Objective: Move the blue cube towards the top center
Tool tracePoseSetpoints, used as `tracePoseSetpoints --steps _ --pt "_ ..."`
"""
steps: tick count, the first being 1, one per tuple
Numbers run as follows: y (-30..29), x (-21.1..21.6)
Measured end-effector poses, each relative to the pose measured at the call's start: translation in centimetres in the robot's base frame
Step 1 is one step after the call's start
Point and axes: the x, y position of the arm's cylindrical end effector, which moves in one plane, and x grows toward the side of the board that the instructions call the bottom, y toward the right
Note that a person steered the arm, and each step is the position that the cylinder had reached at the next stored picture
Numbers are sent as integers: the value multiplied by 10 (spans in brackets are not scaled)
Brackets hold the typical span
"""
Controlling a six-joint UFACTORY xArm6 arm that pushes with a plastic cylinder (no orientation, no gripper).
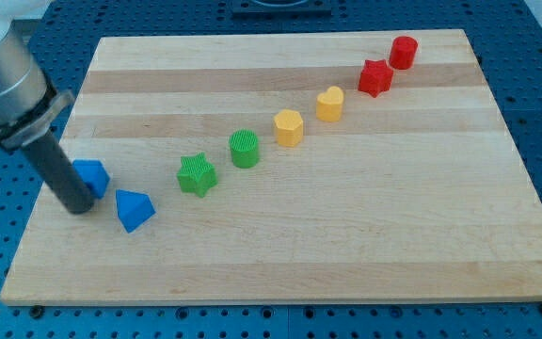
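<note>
The blue cube [92, 175] lies near the left edge of the wooden board [346, 254]. My tip [80, 206] rests on the board right against the cube's lower left side, partly covering it. A second blue block, wedge-shaped [135, 209], lies just to the lower right of the cube and apart from my tip.
A diagonal row of blocks runs up to the view's top right: green star [196, 174], green cylinder [245, 149], yellow hexagonal block [289, 127], yellow heart [329, 103], red star [375, 77], red cylinder [403, 52]. The arm's grey body [3, 85] fills the view's upper left.
</note>
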Motion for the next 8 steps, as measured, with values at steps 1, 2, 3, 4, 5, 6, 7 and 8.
tracePoseSetpoints --steps 1,2,3,4,5,6,7,8 --pt "1 -40" --pt "8 -89" --pt "11 -114" --pt "-10 -108" --pt "-47 -113" --pt "-42 -149" --pt "27 -169" --pt "104 -174"
